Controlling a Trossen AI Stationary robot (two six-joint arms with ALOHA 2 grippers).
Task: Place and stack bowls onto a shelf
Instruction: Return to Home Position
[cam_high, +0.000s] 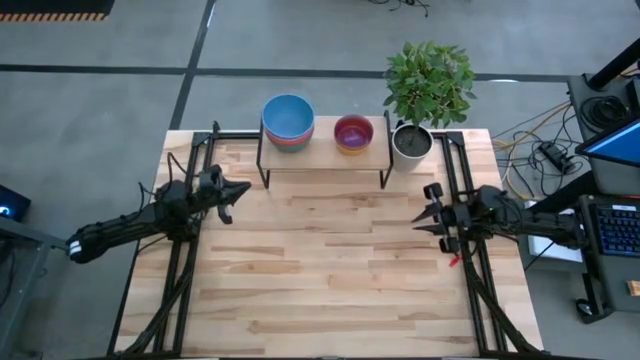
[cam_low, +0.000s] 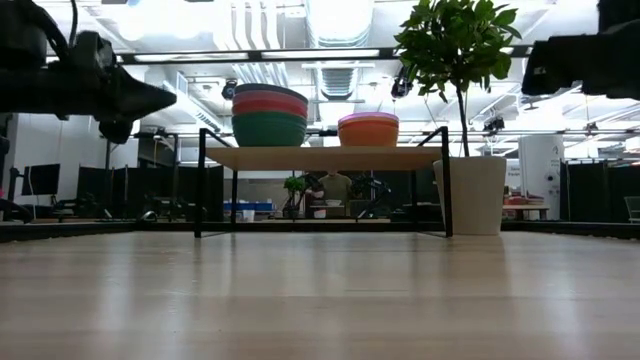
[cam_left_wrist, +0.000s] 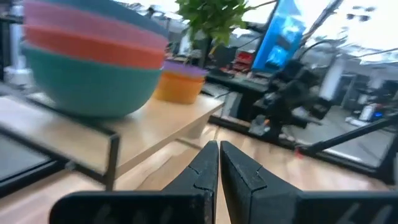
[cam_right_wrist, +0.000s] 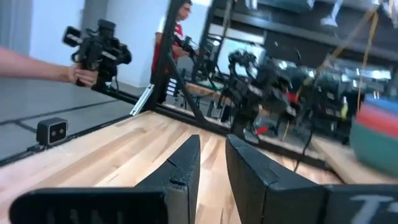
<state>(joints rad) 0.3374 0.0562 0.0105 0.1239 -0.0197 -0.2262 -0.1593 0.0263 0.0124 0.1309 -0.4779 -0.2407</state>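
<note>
Broad planks of tabletop lie nearest in the low view, running as open wood to the thin black legs of the shelf, which stands at the table's far edge. On the shelf's left end sits the large stack, with the blue bowl on top and the teal bowl at the base, red and pink between them. The small stack sits right of the shelf's middle, apart from the large one, with the purple bowl uppermost and the orange bowl lowest. A white pot holding a leafy plant stands just beside the shelf's right end. The left gripper hangs above the table near its left edge, fingers pressed together on nothing. The right gripper hangs near the right edge, its fingers parted by a narrow gap and holding nothing. Between the two grippers the whole middle of the tabletop is open.
</note>
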